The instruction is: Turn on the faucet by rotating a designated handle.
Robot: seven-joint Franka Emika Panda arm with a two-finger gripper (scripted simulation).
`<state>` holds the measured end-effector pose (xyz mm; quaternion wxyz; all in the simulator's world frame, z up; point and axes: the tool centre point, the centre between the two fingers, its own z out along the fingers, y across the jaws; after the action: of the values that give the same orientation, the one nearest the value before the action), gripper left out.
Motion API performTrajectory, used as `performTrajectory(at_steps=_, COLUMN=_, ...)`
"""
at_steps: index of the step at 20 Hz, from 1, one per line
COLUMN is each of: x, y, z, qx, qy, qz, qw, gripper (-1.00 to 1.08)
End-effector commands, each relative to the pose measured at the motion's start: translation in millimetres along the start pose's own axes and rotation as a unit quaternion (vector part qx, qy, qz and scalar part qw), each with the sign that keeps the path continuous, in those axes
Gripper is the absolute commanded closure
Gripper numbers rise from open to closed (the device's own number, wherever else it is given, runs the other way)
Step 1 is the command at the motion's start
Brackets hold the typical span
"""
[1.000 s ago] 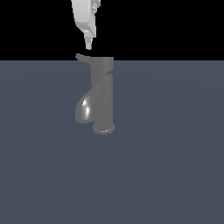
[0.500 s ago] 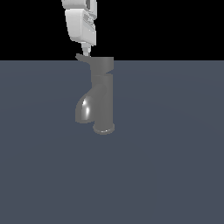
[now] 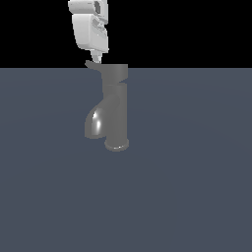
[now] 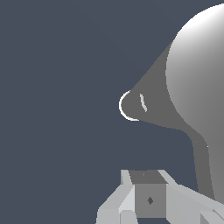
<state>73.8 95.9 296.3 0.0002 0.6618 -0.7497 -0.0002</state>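
The faucet stands upright on the dark grey table, its round base flange resting on the surface and its cylindrical body rising to the far edge of the table as seen in the exterior view. The spout bulges out from the lower body toward the exterior view's left and curves down, with a bright glint on its rounded face. On top of the faucet sits the handle, a short cap slightly wider than the body, and from it a thin flat lever sticks out to the exterior view's left, angled a little upward.

The white end effector hangs directly above the lever, pointing down, against the black background above the faucet. Its fingertips reach down to about the lever's middle; whether they touch it cannot be told from this angle. The fingers appear as one narrow point in the exterior view, so I cannot tell whether the end effector is open or closed.

In the wrist view, the pale blocky parts of the end effector fill the near edge, and beyond them lies the faucet's large rounded surface, with a tapering grey part ending in a small rounded, bright-rimmed tip over the table.
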Motion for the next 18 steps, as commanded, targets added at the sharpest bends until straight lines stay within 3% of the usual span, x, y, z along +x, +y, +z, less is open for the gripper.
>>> performTrajectory(at_steps=1, x=-1.6, y=4.6, z=-0.1, qx=0.0, qy=0.0, qz=0.0, qw=1.0, gripper=1.08)
performTrajectory(at_steps=18, x=-16.0, y=55.7, z=-0.1, qx=0.0, qy=0.0, qz=0.0, qw=1.0, gripper=1.08)
